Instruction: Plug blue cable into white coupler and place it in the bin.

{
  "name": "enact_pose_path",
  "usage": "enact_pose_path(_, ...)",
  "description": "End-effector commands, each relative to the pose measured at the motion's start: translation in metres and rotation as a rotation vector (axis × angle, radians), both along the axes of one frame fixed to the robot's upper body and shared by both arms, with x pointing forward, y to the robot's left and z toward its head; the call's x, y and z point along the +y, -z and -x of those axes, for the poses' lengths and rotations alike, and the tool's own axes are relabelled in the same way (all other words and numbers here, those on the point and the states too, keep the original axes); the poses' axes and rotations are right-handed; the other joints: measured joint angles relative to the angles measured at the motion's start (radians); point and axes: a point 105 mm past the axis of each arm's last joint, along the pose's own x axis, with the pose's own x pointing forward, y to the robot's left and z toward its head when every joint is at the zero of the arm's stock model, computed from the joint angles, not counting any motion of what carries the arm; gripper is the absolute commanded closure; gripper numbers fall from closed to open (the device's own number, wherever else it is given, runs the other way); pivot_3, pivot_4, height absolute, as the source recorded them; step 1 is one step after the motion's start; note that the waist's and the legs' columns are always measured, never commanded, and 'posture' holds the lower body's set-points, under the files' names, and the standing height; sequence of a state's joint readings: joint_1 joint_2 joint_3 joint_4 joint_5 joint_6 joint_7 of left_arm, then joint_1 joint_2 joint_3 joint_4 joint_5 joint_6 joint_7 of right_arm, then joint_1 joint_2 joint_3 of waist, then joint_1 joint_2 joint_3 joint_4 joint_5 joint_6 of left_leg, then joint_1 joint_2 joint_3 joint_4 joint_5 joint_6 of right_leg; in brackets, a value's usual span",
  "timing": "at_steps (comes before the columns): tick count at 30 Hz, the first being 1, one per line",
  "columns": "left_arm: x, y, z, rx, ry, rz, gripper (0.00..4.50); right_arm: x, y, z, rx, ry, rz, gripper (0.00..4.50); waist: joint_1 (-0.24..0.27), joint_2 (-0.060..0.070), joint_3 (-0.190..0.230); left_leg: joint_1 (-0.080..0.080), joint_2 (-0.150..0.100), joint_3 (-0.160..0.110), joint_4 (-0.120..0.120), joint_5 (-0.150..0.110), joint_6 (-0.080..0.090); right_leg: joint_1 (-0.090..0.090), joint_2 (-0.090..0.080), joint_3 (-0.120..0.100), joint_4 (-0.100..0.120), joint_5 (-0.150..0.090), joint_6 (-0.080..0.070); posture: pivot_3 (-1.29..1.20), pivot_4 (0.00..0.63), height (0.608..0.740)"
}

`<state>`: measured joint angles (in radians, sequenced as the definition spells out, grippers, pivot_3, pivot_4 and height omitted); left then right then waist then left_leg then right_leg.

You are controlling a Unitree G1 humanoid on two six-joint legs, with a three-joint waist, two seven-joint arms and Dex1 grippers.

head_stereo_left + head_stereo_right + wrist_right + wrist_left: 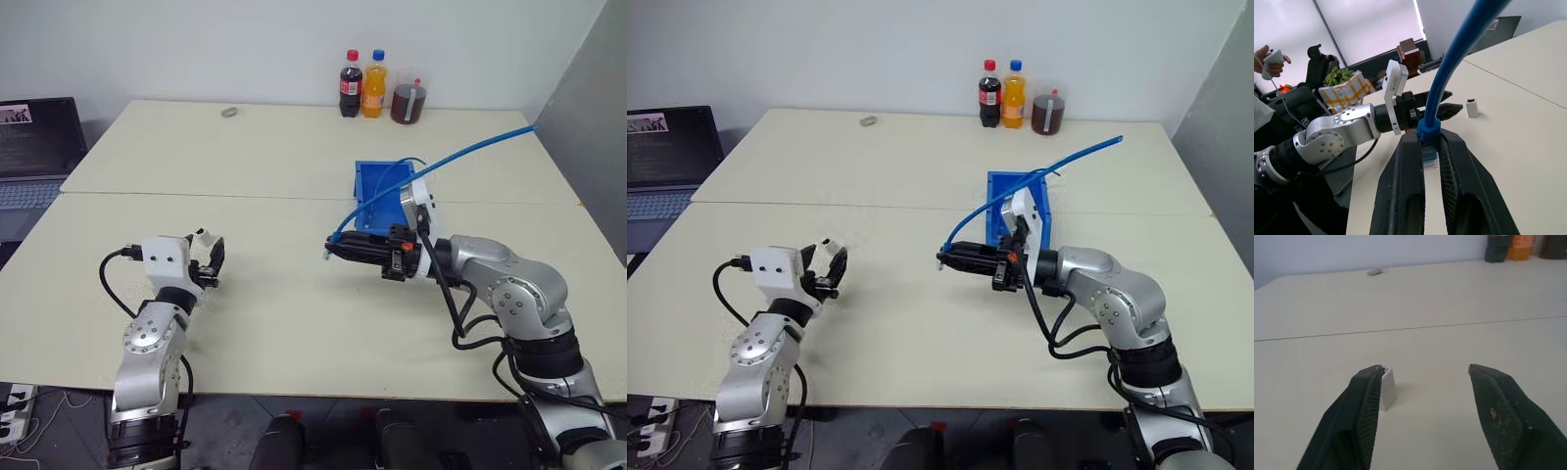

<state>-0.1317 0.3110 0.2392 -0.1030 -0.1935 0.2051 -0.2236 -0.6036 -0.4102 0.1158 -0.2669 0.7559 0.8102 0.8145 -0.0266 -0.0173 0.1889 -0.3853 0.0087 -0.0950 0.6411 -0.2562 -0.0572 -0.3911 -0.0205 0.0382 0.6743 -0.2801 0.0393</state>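
Note:
The white coupler [1387, 387] stands on the table just beyond one fingertip of my left gripper [1422, 369], which is open with nothing between its fingers. From the head it is a small white block [204, 236] at that gripper's [209, 264] tip, left of centre. My right gripper [338, 247] hangs over the table's middle, pointing left, shut on the blue cable [470, 150] just behind its clear plug [1430, 161]. The cable arcs up and away to the right. The bin [377, 164] sits on the table behind the right gripper.
Two bottles [361, 83] and a cup of dark drink [407, 103] stand at the table's far edge, with a small grey object [229, 113] to their left. A laptop [34, 147] is at the far left and a grey panel [588, 147] at the right. A person's hand [1271, 58] holds a controller.

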Motion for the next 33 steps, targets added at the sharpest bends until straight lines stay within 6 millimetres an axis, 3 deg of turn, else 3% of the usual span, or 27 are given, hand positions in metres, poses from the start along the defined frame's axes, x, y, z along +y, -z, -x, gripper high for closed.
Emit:
enact_pose_path(1, -0.007, -0.011, -0.006, -0.060, -0.023, -0.065, 0.59, 0.004, -0.009, 0.005, -0.051, -0.046, -0.010, 4.36, 0.000, 0.000, 0.000, 0.000, 0.000, 0.000, 0.000, 0.000, 0.000, 0.000, 0.000, 0.000, 0.000, 0.000, 0.000, 0.00, 0.150, 0.740)
enact_pose_path(4, 0.002, -0.013, -0.007, -0.103, -0.124, -0.155, 0.14, 0.003, -0.008, 0.005, -0.050, -0.055, -0.001, 4.36, -0.002, 0.000, 0.000, 0.000, 0.000, 0.000, 0.000, 0.000, 0.000, 0.000, 0.000, 0.001, 0.000, 0.000, 0.000, 0.00, 0.150, 0.740)
enact_pose_path(10, -0.004, -0.021, -0.008, -0.225, -0.216, -0.229, 0.14, 0.003, -0.006, 0.006, -0.049, -0.066, 0.014, 4.36, -0.001, 0.000, 0.000, 0.000, 0.000, 0.000, 0.000, 0.000, 0.000, 0.000, 0.000, 0.000, 0.000, 0.000, 0.000, 0.00, 0.150, 0.740)
enact_pose_path(13, 0.004, -0.019, -0.011, -0.224, -0.302, -0.177, 0.14, 0.002, -0.006, 0.006, -0.046, -0.067, 0.018, 4.36, 0.000, 0.000, 0.000, 0.000, 0.000, 0.000, 0.000, 0.000, 0.000, 0.000, 0.000, 0.000, 0.000, 0.000, 0.000, 0.00, 0.150, 0.740)
enact_pose_path(18, -0.006, -0.019, -0.019, -0.233, -0.293, -0.065, 0.14, 0.000, -0.004, 0.007, -0.041, -0.069, 0.028, 4.36, 0.000, 0.000, 0.000, 0.000, 0.000, 0.000, 0.001, 0.000, 0.000, 0.000, 0.000, 0.000, 0.001, 0.000, 0.000, 0.00, 0.150, 0.740)
enact_pose_path(26, -0.019, 0.002, -0.021, -0.156, -0.355, 0.125, 0.14, 0.000, -0.005, 0.007, -0.041, -0.068, 0.033, 4.36, 0.000, 0.000, 0.000, 0.000, -0.001, 0.000, 0.001, 0.000, 0.000, 0.000, 0.000, 0.000, 0.001, 0.000, 0.000, 0.00, 0.150, 0.740)
enact_pose_path(33, -0.012, 0.019, -0.020, -0.103, -0.522, 0.229, 0.14, 0.000, -0.004, 0.008, -0.042, -0.076, 0.039, 4.36, 0.000, -0.001, 0.000, 0.000, -0.001, 0.000, 0.001, 0.000, 0.000, 0.000, 0.000, 0.000, 0.001, 0.000, 0.000, 0.00, 0.150, 0.740)
